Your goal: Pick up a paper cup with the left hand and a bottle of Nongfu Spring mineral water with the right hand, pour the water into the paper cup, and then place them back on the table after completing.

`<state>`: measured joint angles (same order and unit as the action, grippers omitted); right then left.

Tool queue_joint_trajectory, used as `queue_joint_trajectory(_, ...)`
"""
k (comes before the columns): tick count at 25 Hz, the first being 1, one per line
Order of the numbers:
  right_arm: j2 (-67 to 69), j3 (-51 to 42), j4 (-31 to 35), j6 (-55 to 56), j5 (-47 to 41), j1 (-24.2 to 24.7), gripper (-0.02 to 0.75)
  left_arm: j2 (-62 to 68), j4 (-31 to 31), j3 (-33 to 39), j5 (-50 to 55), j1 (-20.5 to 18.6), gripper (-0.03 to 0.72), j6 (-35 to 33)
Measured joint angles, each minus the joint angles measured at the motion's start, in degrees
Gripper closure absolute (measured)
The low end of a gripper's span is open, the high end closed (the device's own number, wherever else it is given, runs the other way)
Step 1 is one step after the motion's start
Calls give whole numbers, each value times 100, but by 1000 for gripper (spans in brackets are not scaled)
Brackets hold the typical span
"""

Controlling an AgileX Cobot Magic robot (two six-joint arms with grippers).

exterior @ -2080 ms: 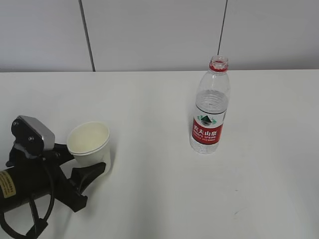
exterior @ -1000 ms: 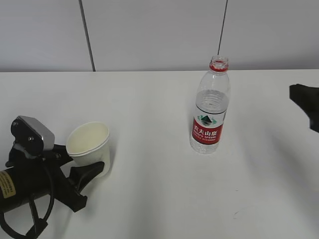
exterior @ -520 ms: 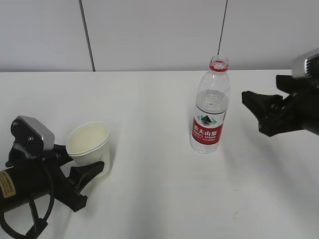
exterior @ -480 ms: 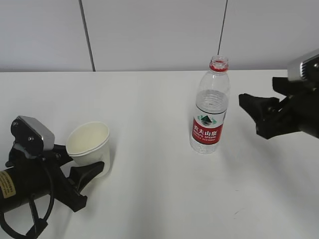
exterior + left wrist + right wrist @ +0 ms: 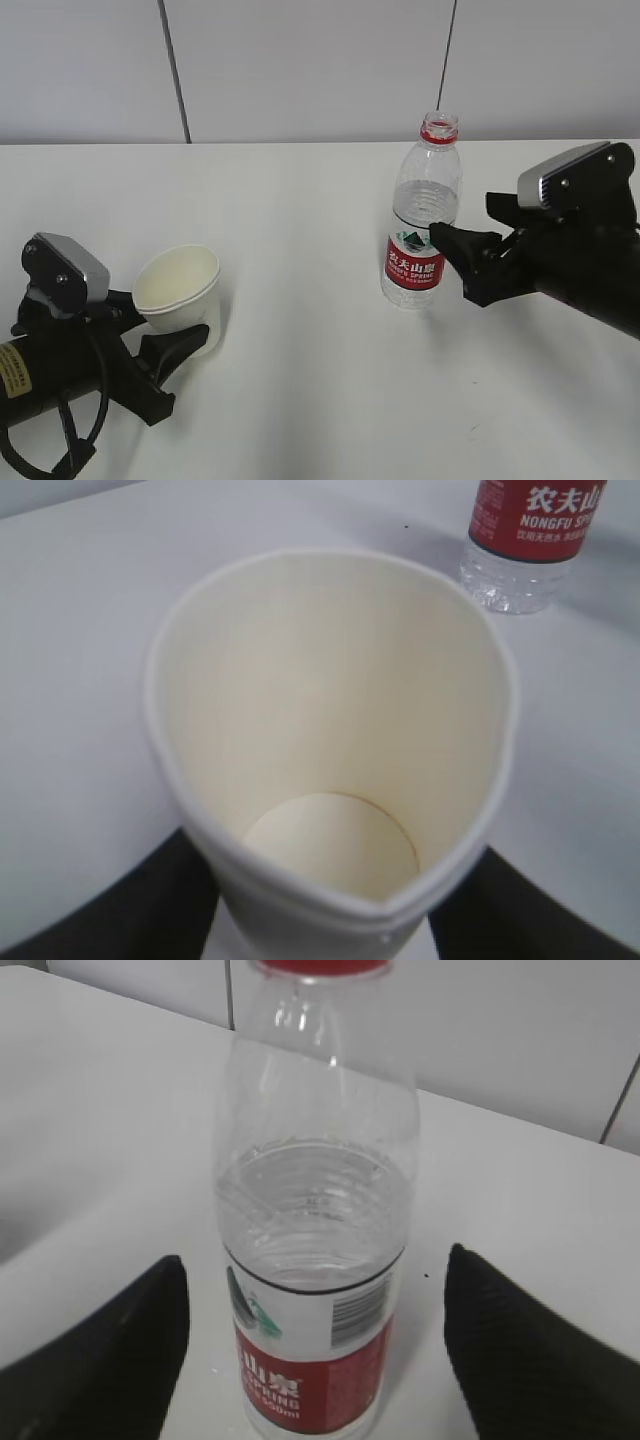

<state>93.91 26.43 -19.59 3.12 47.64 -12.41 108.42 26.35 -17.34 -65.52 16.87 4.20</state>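
Nearest the exterior camera, well to the left of the Nongfu Spring bottle [image 5: 422,218]: left hand [image 5: 170,335], black with a yellow sticker, fingers pinching a white paper cup [image 5: 181,294] low on its wall; the cup leans slightly and its rim is squeezed out of round. Cup interior, per left wrist view [image 5: 330,770]: dry, cream-coloured, empty, with the bottle's red label showing beyond it at upper right. Centre item: the bottle, upright on the white table [image 5: 320,400], cap off, red neck ring, the water [image 5: 425,205] reaching to about the shoulder. Just right of the bottle: right hand [image 5: 475,265], fingers spread, foremost tips close beside the label, not closed on it. Right wrist view shows what the exterior cannot: the bottle [image 5: 312,1260] sits centred between the two dark fingers with a gap on each side. Handling judgement for the grasp in hand: advance until the label band lies fully between the fingers, close gently on that stiffer section, and keep the open-necked bottle vertical. Beyond: grey panelled wall.
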Motion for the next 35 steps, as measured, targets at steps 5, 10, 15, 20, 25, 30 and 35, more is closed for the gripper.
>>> queue_joint_trajectory(5, 912, 21, 0, 5, 1132, 0, 150, 0, 0, 0, 0, 0, 295, 0)
queue_joint_trajectory(10, 1640, 109, 0, -33, 1698, 0, 150, 0, 0, 0, 0, 0, 295, 0)
queue_joint_trajectory(15, 2072, 295, 0, -46, 1716, 0, 150, 0, 0, 0, 0, 0, 295, 0)
queue_joint_trajectory(20, 2251, 595, -25, -60, 1725, 0, 150, 0, 0, 0, 0, 0, 295, 0)
queue_joint_trajectory(25, 2477, 928, -222, -71, 1751, 0, 150, 0, 0, 0, 0, 0, 295, 0)
queue_joint_trajectory(30, 2699, 1193, -262, -71, 1778, 0, 150, 0, 0, 0, 0, 0, 295, 0)
queue_joint_trajectory(35, 2888, 1494, -299, -71, 1801, 0, 150, 0, 0, 0, 0, 0, 295, 0)
